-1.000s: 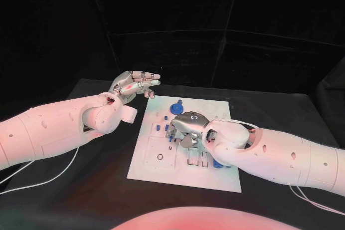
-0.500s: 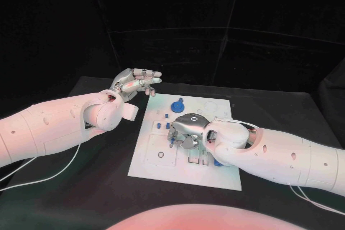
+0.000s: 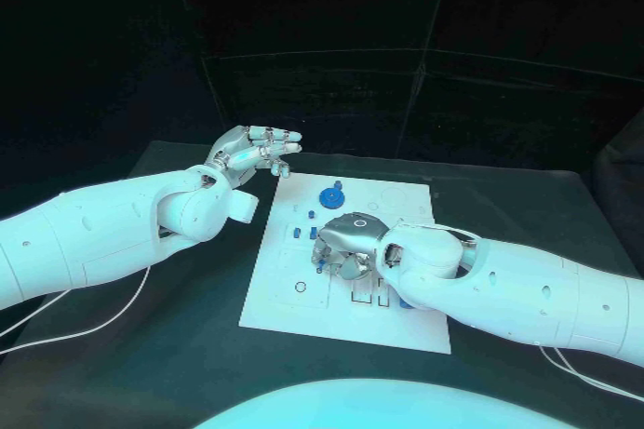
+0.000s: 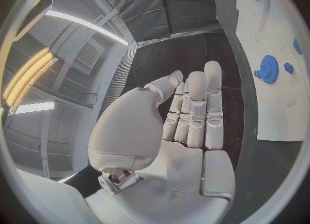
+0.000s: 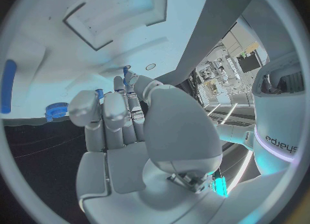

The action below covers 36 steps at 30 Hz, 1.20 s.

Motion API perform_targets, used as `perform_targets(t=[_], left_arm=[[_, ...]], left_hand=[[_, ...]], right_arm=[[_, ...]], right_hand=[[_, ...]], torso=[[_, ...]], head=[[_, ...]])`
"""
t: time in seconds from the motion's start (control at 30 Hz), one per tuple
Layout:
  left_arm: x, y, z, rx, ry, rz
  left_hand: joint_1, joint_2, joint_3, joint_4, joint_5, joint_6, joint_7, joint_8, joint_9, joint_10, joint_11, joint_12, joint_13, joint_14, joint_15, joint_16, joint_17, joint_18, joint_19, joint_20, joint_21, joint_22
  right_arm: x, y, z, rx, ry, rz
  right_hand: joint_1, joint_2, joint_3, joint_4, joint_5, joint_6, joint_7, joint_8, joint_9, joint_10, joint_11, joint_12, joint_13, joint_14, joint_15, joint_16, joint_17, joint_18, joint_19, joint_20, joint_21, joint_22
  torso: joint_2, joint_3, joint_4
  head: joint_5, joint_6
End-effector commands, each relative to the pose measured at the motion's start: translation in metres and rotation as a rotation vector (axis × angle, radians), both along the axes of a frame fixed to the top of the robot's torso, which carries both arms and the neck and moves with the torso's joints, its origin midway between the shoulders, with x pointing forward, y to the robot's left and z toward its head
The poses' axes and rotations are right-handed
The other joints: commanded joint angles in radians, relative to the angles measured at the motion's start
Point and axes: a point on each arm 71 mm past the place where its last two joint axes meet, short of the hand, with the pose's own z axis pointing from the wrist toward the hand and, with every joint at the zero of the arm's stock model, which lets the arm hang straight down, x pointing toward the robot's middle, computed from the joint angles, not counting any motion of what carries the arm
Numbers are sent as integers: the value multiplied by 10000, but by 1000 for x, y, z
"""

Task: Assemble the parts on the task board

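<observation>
- The task board [image 3: 275, 299] lies flat in the middle of the black worktop [image 3: 134, 355].
- The left robot hand [image 3: 248, 152] hovers above the worktop just off the board's far left corner, fingers loosely spread, holding nothing.
- The right robot hand [image 3: 352, 243] is over the board's middle, fingers curled down among small blue parts [image 3: 297, 232]; whether it grasps one cannot be told.
- A blue gear [image 3: 328, 201] sits near the board's far edge.

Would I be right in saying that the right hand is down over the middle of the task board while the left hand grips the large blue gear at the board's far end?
Not quite. The right hand is indeed down over the middle of the task board, but the left hand holds nothing: the head view shows it raised beside the board's far corner, and the left wrist view shows its palm bare, with the large blue gear lying apart on the board.
</observation>
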Motion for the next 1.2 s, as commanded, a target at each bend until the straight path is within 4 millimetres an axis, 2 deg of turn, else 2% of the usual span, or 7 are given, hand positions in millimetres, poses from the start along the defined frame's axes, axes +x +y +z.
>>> perform_targets(t=[0.03,0.47,0.7,1.2], left_arm=[[0,-1,1,-61,-13,-50],[1,-1,1,-58,18,-71],[1,0,1,-51,40,-73],[1,1,0,-29,77,-59]], left_hand=[[-61,42,-19,-48,-48,-23,19,-1,-16,-44,12,32,-15,-73,15,-49,-9,55,-69,30,-35,-9],[-61,42,-19,-48,-48,-23,19,-1,-16,-44,12,32,-15,-73,15,-49,-9,55,-69,30,-35,-9],[-61,42,-19,-48,-48,-23,19,-1,-16,-44,12,32,-15,-73,15,-49,-9,55,-69,30,-35,-9],[-85,39,-39,-42,-48,-53,37,-2,-18,-69,27,39,-22,-79,28,-60,-27,54,-73,40,-55,-22]], right_arm=[[-1,2,0,-63,-199,168],[-2,4,-4,-290,-119,229],[-3,5,-4,-322,-141,275],[-5,5,-2,-96,-283,302]], right_hand=[[-131,2,87,-10,58,43,56,38,16,-6,50,-50,-13,221,-12,73,19,-171,39,17,35,6],[-131,2,87,-10,58,43,56,38,16,-6,50,-50,-13,221,-12,73,19,-171,39,17,35,6],[-146,8,97,-12,64,47,55,42,18,-4,50,-49,-11,217,-11,68,6,-171,34,19,35,4],[-173,12,114,-26,77,70,47,57,25,17,43,-39,-5,218,-12,97,34,-173,36,21,46,21]], torso=[[4,-1,7],[0,-8,-6],[-6,-11,9],[-3,-3,-4]], head=[[0,-5],[7,-23],[4,-25],[26,-46]])
